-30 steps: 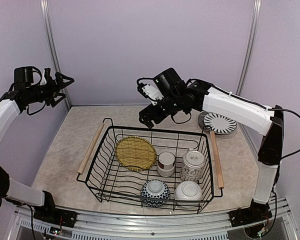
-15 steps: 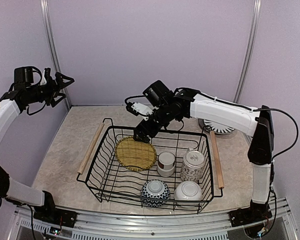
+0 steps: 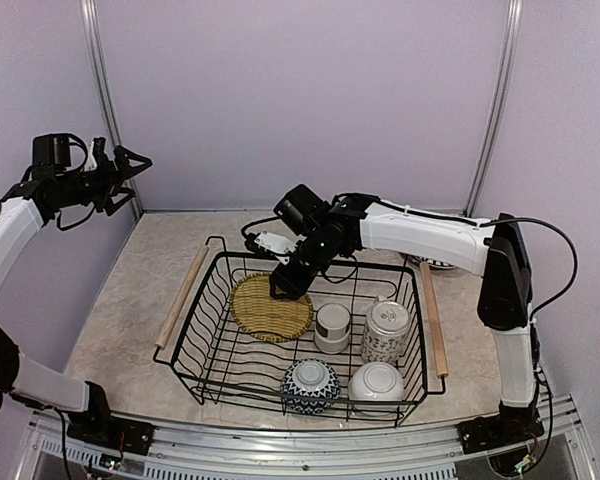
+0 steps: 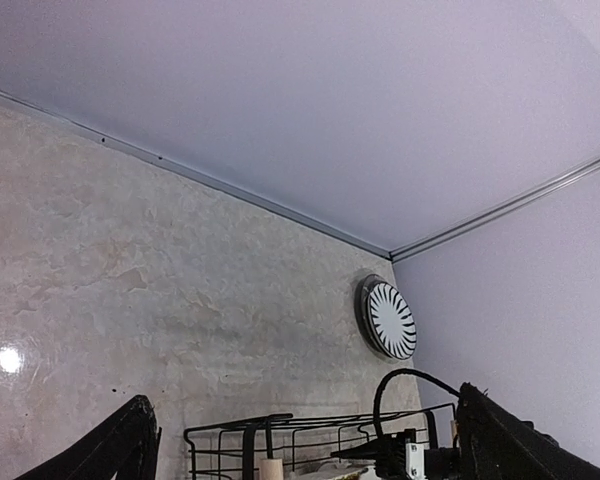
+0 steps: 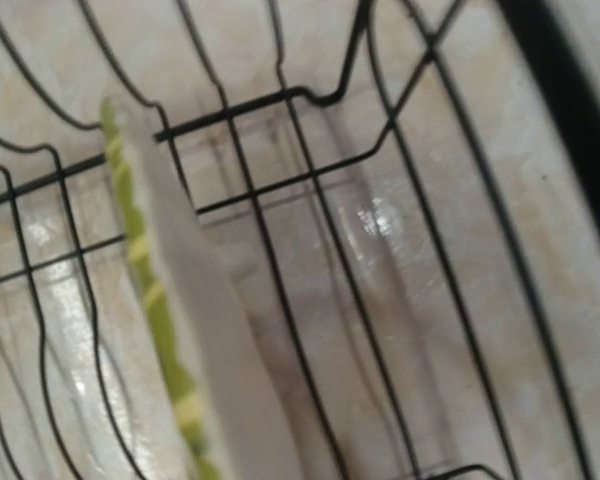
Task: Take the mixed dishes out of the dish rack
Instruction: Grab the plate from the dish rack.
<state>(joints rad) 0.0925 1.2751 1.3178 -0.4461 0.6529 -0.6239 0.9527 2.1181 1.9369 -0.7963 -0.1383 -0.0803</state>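
Observation:
The dish rack (image 3: 216, 262) holds the round woven yellow mat (image 3: 270, 308), a white cup with a brown band (image 3: 332, 325), a tall patterned cup (image 3: 386, 330), a blue-patterned bowl (image 3: 310, 385) and a white bowl (image 3: 376, 382). My right gripper (image 3: 283, 288) is down inside the rack at the mat's far right rim. Its wrist view shows only the mat's edge (image 5: 170, 300) close up over the rack wires (image 5: 280, 100), with no fingers visible. The striped plate (image 4: 388, 318) lies on the table beyond the rack. My left gripper (image 3: 140, 158) hangs open, high at the left.
Light wooden rod handles (image 3: 183, 295) (image 3: 433, 320) run along the rack's short sides. The right arm's forearm (image 3: 420, 232) stretches over the rack's far right corner and hides most of the plate from above. Purple walls close in the back and both sides.
My right arm has swung left and down from above the rack's far edge into the rack at the mat's rim. The left arm has not moved.

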